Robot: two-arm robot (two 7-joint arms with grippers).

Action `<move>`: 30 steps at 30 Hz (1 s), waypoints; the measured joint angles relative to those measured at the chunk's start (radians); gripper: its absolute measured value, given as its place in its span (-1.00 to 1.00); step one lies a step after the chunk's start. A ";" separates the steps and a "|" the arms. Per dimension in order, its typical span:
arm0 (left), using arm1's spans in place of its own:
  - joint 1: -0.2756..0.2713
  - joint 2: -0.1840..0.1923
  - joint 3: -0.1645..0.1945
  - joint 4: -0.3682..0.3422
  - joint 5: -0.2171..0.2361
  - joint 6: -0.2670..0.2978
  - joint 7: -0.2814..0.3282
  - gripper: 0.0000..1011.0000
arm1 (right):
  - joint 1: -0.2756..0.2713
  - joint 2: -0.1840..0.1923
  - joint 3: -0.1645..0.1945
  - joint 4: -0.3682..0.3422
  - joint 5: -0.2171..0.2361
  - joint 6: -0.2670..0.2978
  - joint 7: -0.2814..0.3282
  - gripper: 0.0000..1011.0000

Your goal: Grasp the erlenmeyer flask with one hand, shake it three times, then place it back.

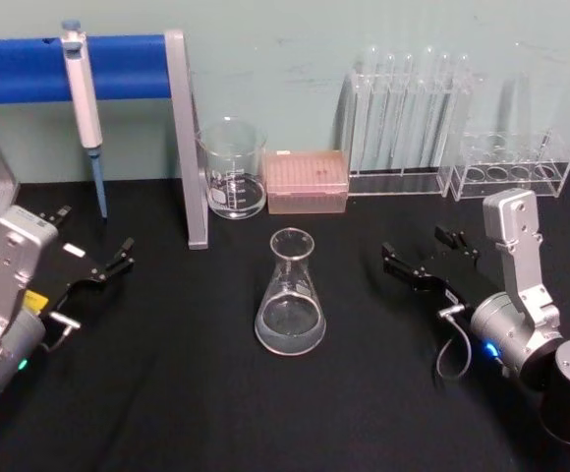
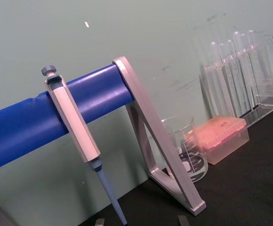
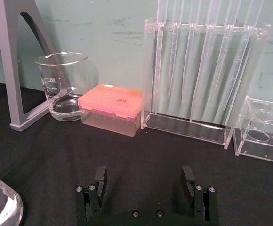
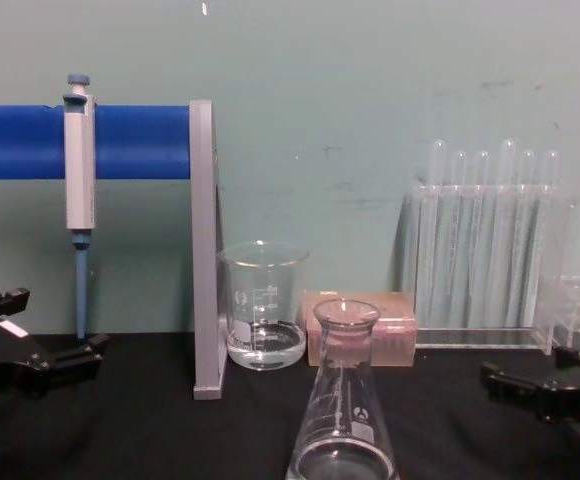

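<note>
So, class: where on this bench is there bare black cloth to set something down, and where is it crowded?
Bare cloth lies either side of the erlenmeyer flask, toward the open left gripper and the open right gripper, and in front. The back edge is crowded: beaker, pink box, tube racks.

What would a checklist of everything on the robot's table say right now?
Surface: black table, flat and dark.
Job's things: flask stands upright near the middle, free of both grippers, a little clear liquid at its bottom.
Clutter: beaker, pink box, tube rack and a low clear rack line the back; a pipette hangs on the blue bar.
Grippers: left gripper open, at the table's left side; right gripper open, to the right of the flask, holding nothing.
Cables: a grey cable loops by the right wrist.
Surroundings: pale green wall behind.
</note>
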 joint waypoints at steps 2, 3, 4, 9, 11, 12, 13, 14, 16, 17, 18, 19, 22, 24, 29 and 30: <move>0.000 0.000 0.000 0.000 0.000 0.000 0.000 0.98 | 0.000 0.000 0.000 -0.001 0.001 0.000 0.000 0.98; 0.000 0.000 0.000 0.000 0.000 0.000 0.000 0.98 | 0.000 0.000 0.000 -0.001 0.001 0.000 0.000 0.98; 0.000 0.000 0.000 0.000 0.000 0.000 0.000 0.98 | 0.000 0.000 0.000 -0.001 0.001 0.000 0.000 0.98; 0.000 0.000 0.000 0.000 0.000 0.000 0.000 0.98 | -0.001 0.001 0.000 -0.002 0.003 -0.001 0.000 0.98; 0.000 0.000 0.000 0.000 0.000 0.000 0.000 0.98 | -0.001 0.001 0.000 -0.003 0.003 -0.001 0.000 0.98; 0.000 0.000 0.000 0.000 0.000 0.000 0.000 0.98 | -0.001 0.001 0.000 -0.003 0.003 -0.001 0.000 0.98; 0.000 0.000 0.000 0.000 0.000 0.000 0.000 0.98 | -0.001 0.001 0.000 -0.003 0.004 -0.001 0.000 0.98; 0.000 0.000 0.000 0.000 0.000 0.000 0.000 0.98 | -0.001 0.001 0.000 -0.003 0.004 -0.001 0.000 0.98; 0.000 0.000 0.000 0.000 0.000 0.000 0.000 0.98 | -0.001 0.001 0.000 -0.003 0.004 -0.001 0.000 0.98; 0.000 0.000 0.000 0.000 0.000 0.000 0.000 0.98 | -0.001 0.001 0.000 -0.003 0.004 -0.001 0.000 0.98; 0.000 0.000 0.000 0.000 0.000 0.000 0.000 0.98 | -0.001 0.002 0.000 -0.004 0.004 -0.002 0.000 0.98; 0.000 0.000 0.000 0.000 0.000 0.000 0.000 0.98 | -0.001 0.002 0.000 -0.004 0.004 -0.002 0.000 0.98; 0.000 0.000 0.000 0.000 0.000 0.000 0.000 0.98 | -0.002 0.002 0.000 -0.004 0.005 -0.002 0.000 0.98; 0.000 0.000 0.000 0.000 0.000 0.000 0.000 0.98 | -0.002 0.002 0.000 -0.004 0.005 -0.002 0.000 0.98; 0.000 0.000 0.000 0.000 0.000 0.000 0.000 0.98 | -0.002 0.002 0.000 -0.004 0.005 -0.002 0.000 0.98; 0.000 0.000 0.000 0.000 0.000 0.000 0.000 0.98 | -0.002 0.002 0.000 -0.004 0.005 -0.002 0.000 0.98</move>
